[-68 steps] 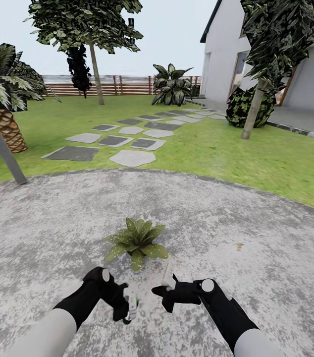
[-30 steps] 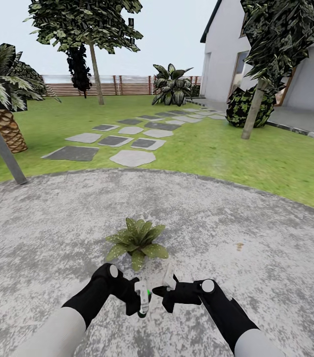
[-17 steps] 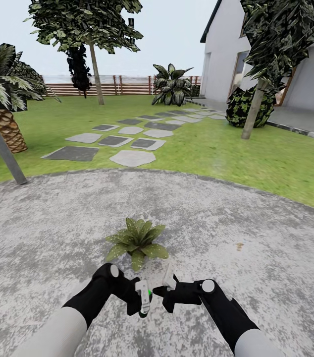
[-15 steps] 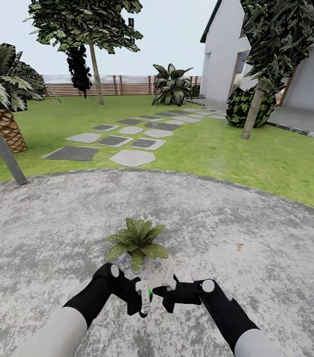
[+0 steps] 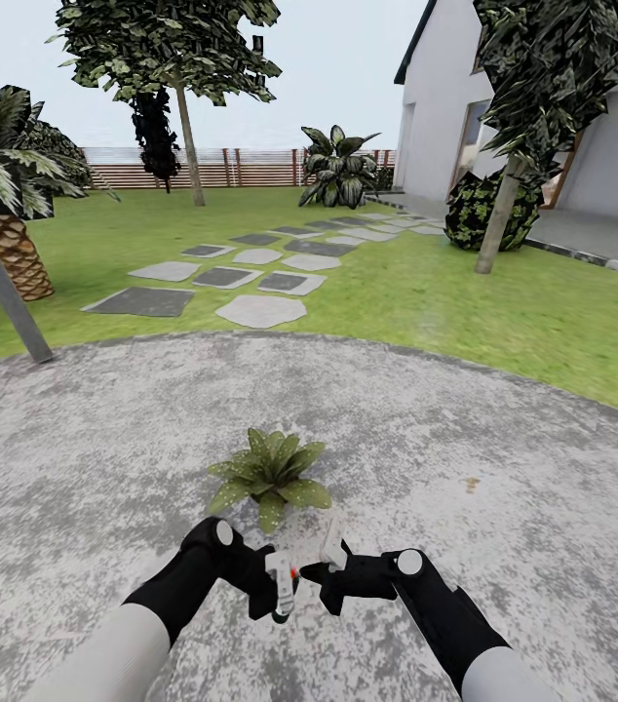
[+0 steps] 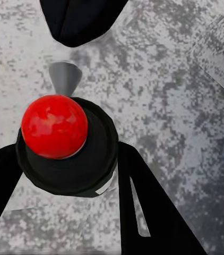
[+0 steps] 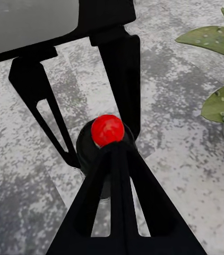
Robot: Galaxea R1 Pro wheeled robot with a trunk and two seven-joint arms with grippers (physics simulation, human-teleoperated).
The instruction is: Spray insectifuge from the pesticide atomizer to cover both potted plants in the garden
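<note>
The pesticide atomizer (image 6: 64, 154), a dark bottle with a round red top (image 6: 53, 126) and a grey nozzle, sits between the fingers of my left gripper (image 5: 280, 585), which is shut on it. In the head view it shows as a small red and white spot (image 5: 292, 572) low over the grey patio (image 5: 504, 429). My right gripper (image 5: 331, 558) is shut, and its joined fingertips (image 7: 117, 151) point at the atomizer's red top (image 7: 108, 130), very close to it. One broad-leaved potted plant (image 5: 270, 473) stands just beyond both grippers; its leaves (image 7: 213, 40) lie near the right gripper.
Beyond the patio's curved edge is lawn (image 5: 426, 292) with stepping stones (image 5: 251, 273). A slanted grey post (image 5: 2, 292) and a palm (image 5: 7, 195) stand at the left. A thin tree trunk (image 5: 496, 229), a dark bush and the white house (image 5: 445, 107) are at the right.
Since the earliest frame my left gripper has moved right, close to the right gripper. In the last half second a green spot by its fingers has turned red. The right arm is still.
</note>
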